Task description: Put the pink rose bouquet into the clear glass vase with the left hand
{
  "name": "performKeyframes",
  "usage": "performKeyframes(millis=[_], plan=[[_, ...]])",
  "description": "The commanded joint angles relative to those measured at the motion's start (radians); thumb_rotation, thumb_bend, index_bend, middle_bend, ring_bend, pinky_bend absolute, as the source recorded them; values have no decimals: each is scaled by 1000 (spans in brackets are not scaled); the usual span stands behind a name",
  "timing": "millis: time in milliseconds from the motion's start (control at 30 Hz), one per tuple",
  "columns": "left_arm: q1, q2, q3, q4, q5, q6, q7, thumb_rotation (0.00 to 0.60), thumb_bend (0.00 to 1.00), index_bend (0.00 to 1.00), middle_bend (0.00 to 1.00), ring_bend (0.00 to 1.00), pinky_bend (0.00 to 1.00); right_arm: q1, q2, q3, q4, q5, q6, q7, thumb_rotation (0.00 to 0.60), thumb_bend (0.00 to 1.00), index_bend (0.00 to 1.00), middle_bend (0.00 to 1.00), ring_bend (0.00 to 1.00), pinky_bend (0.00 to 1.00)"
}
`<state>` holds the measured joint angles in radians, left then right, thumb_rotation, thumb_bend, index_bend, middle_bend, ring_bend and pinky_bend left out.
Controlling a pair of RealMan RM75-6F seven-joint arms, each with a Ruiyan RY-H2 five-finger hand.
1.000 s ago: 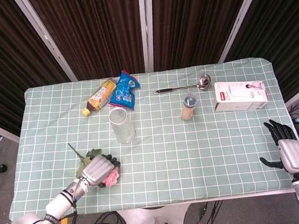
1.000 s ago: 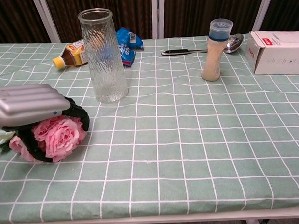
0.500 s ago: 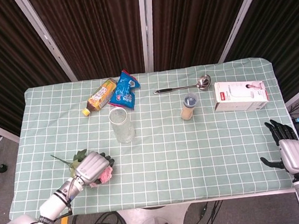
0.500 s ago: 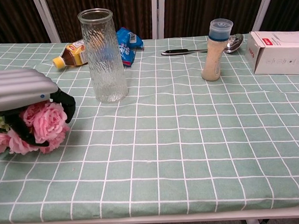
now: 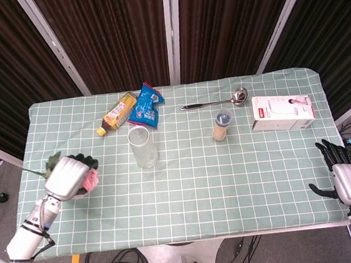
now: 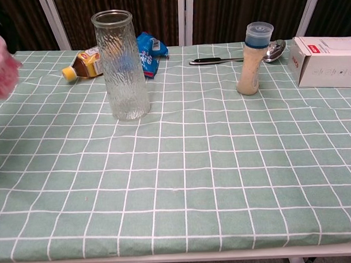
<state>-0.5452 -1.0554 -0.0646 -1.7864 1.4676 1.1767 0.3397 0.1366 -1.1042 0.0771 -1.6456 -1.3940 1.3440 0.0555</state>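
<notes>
The left hand [image 5: 68, 178] grips the pink rose bouquet [image 5: 91, 180] above the table's left edge, well left of the upright clear ribbed glass vase [image 5: 143, 147]. Behind the vase lie a yellow-capped tea bottle [image 5: 116, 113] and a blue snack packet [image 5: 146, 106]; to its right stand a blue-lidded seasoning shaker [image 5: 222, 126], a steel ladle [image 5: 216, 101] and a white carton [image 5: 283, 112]. The right hand [image 5: 345, 175] hovers over the green checked tablecloth's right edge, fingers spread, empty. In the chest view only a blurred pink edge of the blooms shows, cut off at the frame.
</notes>
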Motion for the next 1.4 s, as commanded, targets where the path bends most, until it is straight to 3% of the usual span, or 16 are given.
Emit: performKeyframes(millis=[33,200,367,567,733,967,1167,1400], plan=[[37,52,-64,-3,-35,95,-6,600,184,462,510,462,672,-1,0,-9,13,-25,6,13,600,92,0,0,0,0],[70,40,-168,13,-75,259,-66,600,184,462,504,462,671,-1,-8,-14,31,-43,9,36,600,92,0,0,0,0],[82,-71,-291,45,-81,455,-226,600,185,462,492,459,667,2,-9,-19,44,-54,5,47,600,91,0,0,0,0],[80,-169,-414,2,-181,530,-438,600,184,462,492,459,672,6,-12,-22,48,-47,-12,48,600,90,0,0,0,0],[89,-168,-499,-106,-311,469,-617,600,184,462,492,459,672,5,-14,-21,53,-40,-16,48,600,90,0,0,0,0],[109,-126,-656,-258,-497,354,-873,600,185,468,492,459,671,12,-11,-26,47,-32,-39,38,600,90,0,0,0,0],[106,-77,-747,-335,-604,264,-949,600,185,469,492,459,671,15,-16,-24,50,-22,-47,32,600,89,0,0,0,0],[101,-37,-793,-400,-717,156,-996,600,185,469,492,459,671,15,-22,-24,59,-16,-51,38,600,90,0,0,0,0]])
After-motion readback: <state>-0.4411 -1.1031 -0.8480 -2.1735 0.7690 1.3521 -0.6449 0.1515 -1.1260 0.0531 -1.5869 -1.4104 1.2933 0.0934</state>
